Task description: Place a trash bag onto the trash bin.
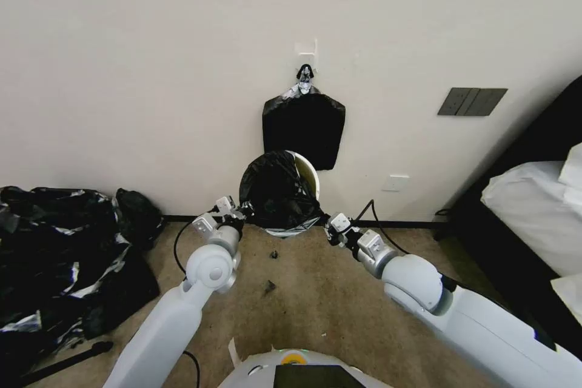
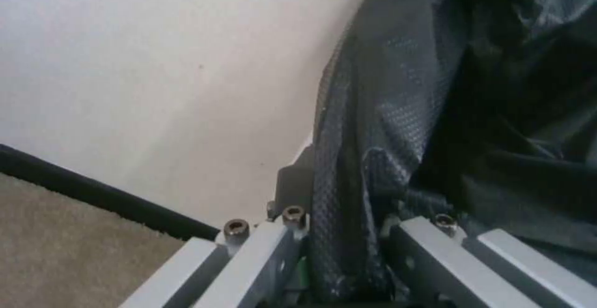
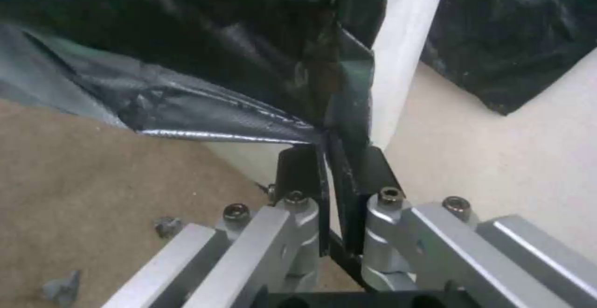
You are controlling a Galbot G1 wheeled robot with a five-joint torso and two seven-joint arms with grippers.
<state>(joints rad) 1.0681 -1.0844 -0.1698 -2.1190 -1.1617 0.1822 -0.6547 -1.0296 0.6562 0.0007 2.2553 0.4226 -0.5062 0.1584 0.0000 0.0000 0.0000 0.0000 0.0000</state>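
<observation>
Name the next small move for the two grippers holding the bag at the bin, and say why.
Probably spread the bag toward the wall. The left gripper and right gripper each pinch its edge at opposite sides, but the bin's far white rim remains bare, so the mouth does not yet go round it.

Glossy black trash bag [image 1: 276, 191] draped over white trash bin [image 1: 307, 173], rim partly exposed.

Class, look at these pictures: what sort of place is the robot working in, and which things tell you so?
Most likely a bedroom, perhaps a hotel room: a bed with white bedding on the robot's right, beige carpet, and a small trash bin against the wall.
</observation>
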